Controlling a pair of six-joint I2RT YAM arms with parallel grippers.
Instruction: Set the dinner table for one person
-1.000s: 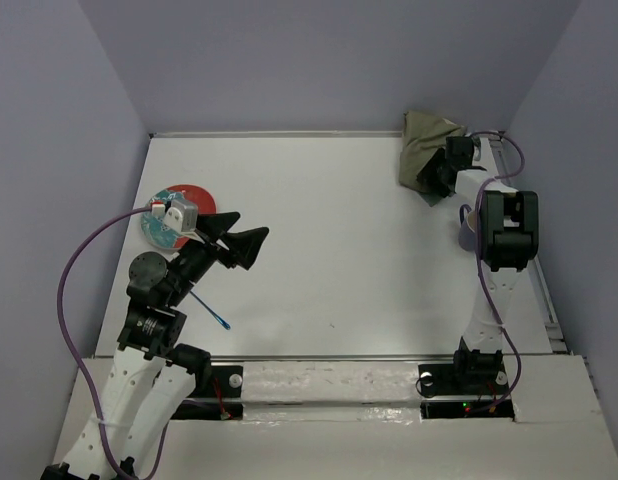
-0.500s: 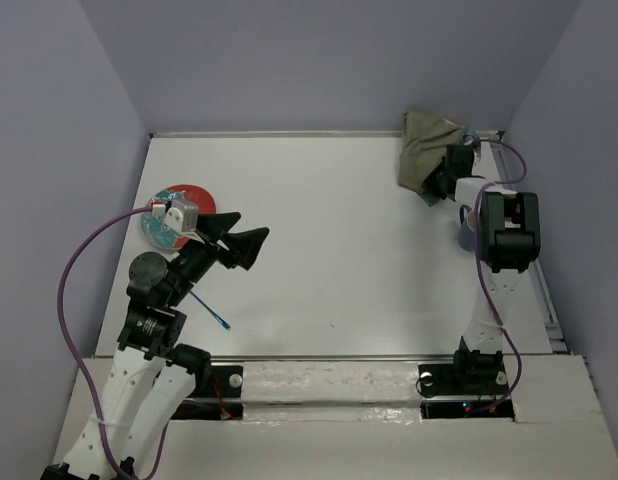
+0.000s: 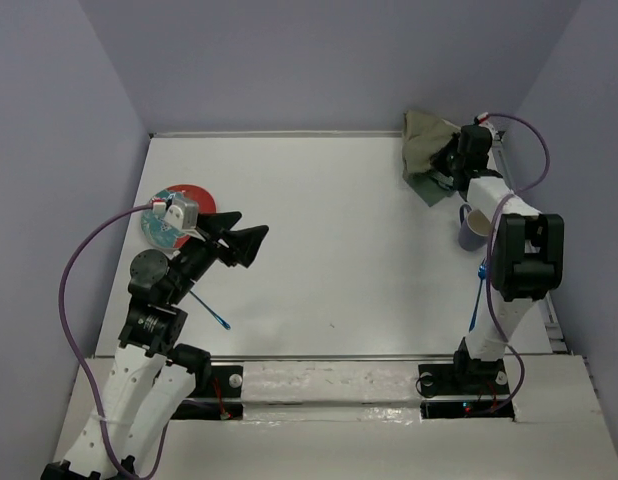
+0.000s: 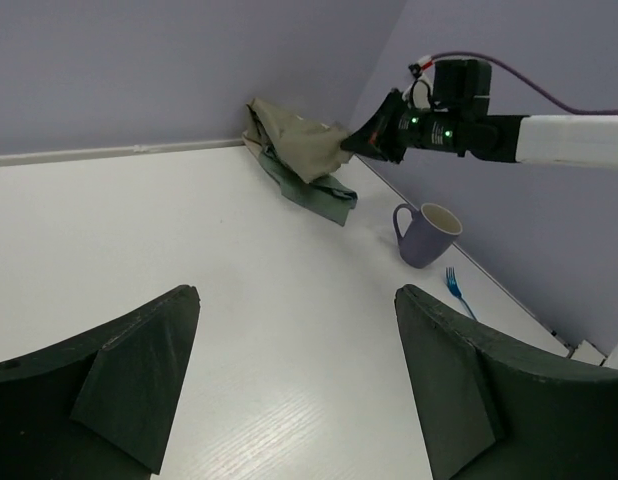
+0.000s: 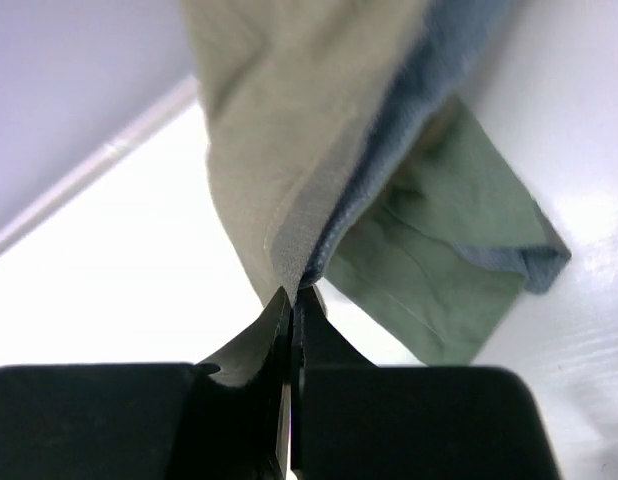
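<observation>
Olive-green cloth: placemat [image 5: 289, 150], bunched at far right corner of dinner table [image 3: 339, 250], edge pinched tight in your right gripper [image 5: 292, 300]. Left gripper [image 3: 247, 235] hung spread, holding nothing. Your best handling, likely: lift clear, drag slowly toward centre, avoid mug [image 3: 473, 228]

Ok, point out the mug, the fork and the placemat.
mug [image 4: 425, 246], left wrist view, outer wall.
fork [image 4: 457, 288], left wrist view, just below its tines.
placemat [image 5: 439, 250], right wrist view, lower green fold.

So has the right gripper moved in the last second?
Yes. The right gripper, shut on the placemat, moved up, higher above the dinner table; the mug is now uncovered.
</observation>
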